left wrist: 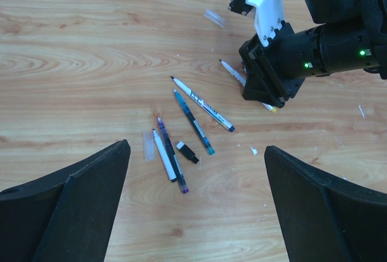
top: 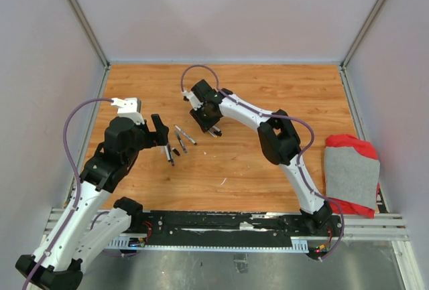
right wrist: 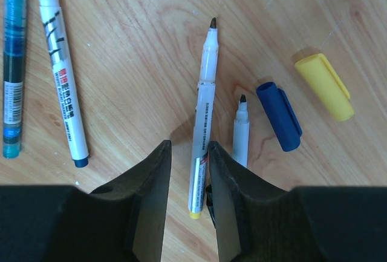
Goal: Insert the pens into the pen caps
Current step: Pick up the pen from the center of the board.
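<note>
In the right wrist view my right gripper (right wrist: 190, 153) is open, its fingers straddling a white pen with a yellow end (right wrist: 202, 123) that lies on the wood. The right finger is touching or nearly touching the pen, and a gap shows on the left. Beside it lie a shorter white pen (right wrist: 240, 135), a dark blue cap (right wrist: 278, 115) and a yellow cap (right wrist: 324, 86). My left gripper (left wrist: 196, 147) is wide open and empty above a group of pens (left wrist: 193, 123) and a black cap (left wrist: 187, 152).
A teal pen (right wrist: 12, 62) and a white pen with a blue end (right wrist: 60, 74) lie left of the right gripper. In the top view a red and grey cloth (top: 352, 173) lies at the right edge of the table (top: 268, 89). Walls close in three sides.
</note>
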Controlling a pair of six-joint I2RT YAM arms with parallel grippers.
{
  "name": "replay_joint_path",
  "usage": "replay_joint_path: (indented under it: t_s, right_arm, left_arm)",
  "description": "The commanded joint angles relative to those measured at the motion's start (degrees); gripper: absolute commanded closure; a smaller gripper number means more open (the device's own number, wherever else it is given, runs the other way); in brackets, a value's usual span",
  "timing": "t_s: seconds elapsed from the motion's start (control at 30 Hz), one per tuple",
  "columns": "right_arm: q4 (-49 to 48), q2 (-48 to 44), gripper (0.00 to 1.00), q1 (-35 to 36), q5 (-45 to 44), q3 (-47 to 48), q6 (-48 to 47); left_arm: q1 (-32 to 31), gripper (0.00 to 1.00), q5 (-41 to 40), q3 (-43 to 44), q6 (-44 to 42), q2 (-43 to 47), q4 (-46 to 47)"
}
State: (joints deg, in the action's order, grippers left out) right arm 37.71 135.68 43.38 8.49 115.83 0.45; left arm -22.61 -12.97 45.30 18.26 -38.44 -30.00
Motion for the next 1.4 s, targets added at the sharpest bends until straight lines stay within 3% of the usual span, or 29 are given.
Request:
replay_joint_path:
  t_s: [0.0, 0.6, 0.97, 1.37]
  right_arm:
    - [1.6, 1.7, 0.67, 1.2, -1.1, 2.0, -0.9]
    - [5.2, 4.6, 0.73, 3.3, -8.4, 2.1, -2.2]
    - [5.5, 4.5, 0.94, 4.6, -8.8, 2.4, -2.0]
    - [-0.9, -8.6, 0.99, 4.8, -4.3, -6.9, 0.6]
  left_arm:
    - [0.6, 0.01, -0.3, -0.2, -0.8, -0.1, 2.0]
    - [0.6, 0.01, -0.3, -0.2, -0.9, -0.2, 2.0]
    - [0.8, 0.00, -5.4, -0.4, 0.4, 1.3, 1.1]
    - [0.8, 0.00, -6.2, -0.4, 1.9, 3.4, 1.8]
